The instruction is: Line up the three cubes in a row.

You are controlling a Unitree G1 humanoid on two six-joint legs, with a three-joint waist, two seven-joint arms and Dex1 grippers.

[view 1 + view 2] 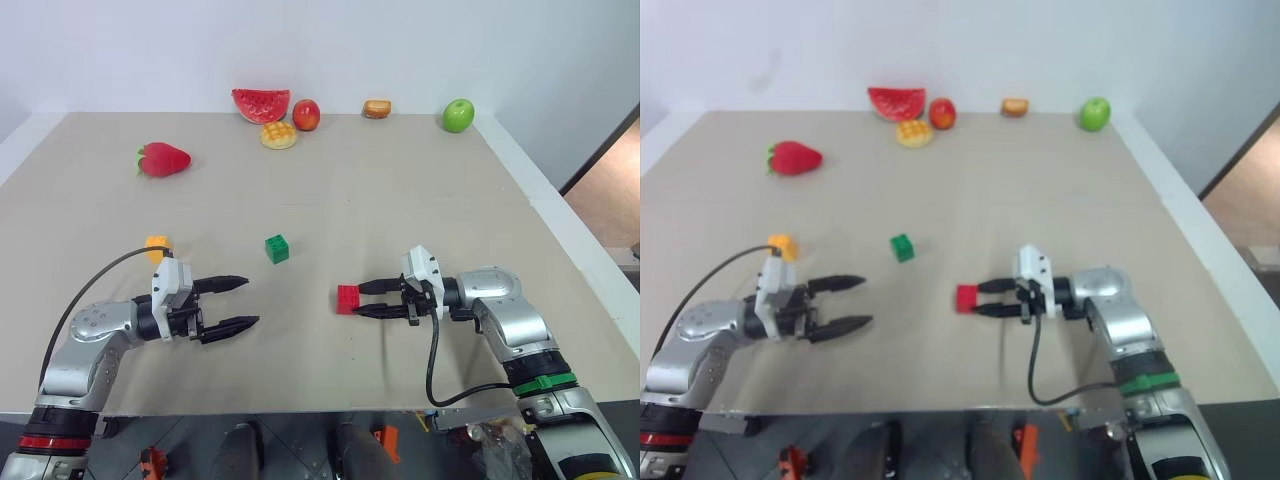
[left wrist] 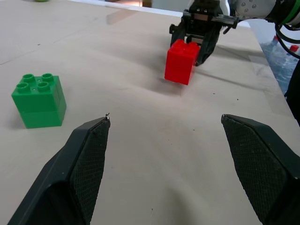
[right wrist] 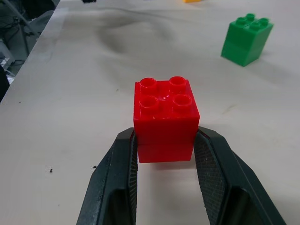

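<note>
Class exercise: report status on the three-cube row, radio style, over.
Right gripper shut on red cube; left gripper open, holding nothing. Green cube and orange-yellow cube apart on table, unaligned. Nothing between them.

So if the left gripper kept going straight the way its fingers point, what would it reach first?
Most likely the red cube, which the right gripper holds between its fingers, studs up. The left gripper is open and points across the table at it. The green cube sits off to one side of that line.

Right end effector [image 1: 978, 298] grips the red cube [image 1: 966, 298]; left end effector [image 1: 856, 303] gapes, green cube [image 1: 902, 247] between them.
</note>
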